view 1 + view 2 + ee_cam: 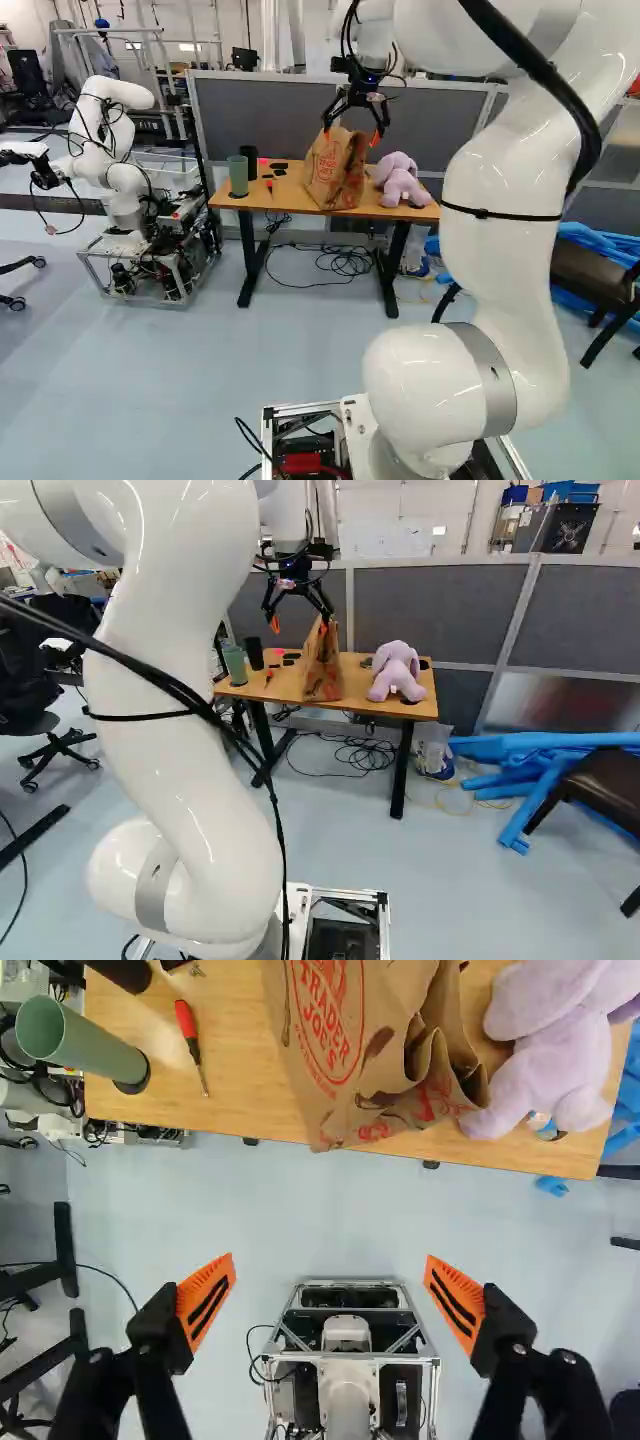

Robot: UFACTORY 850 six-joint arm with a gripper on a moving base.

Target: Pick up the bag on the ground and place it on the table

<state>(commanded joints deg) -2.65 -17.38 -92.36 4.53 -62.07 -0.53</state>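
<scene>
The gripper (351,134) was open: its orange pads (206,1300) stood wide apart, with nothing clasped between them. The brown paper bag (328,172) stood on the wooden table (270,202) — ahead of the fingers in the wrist view. The bag was positioned between the green cylinder (238,176) and the purple plush toy (400,182). A red-handled screwdriver (186,1022) lay beside the green cylinder.

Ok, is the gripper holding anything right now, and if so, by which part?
Nothing is held. The gripper is open, its fingers wide apart with nothing gripped between them; the paper bag stands on the table, ahead of them.
</scene>
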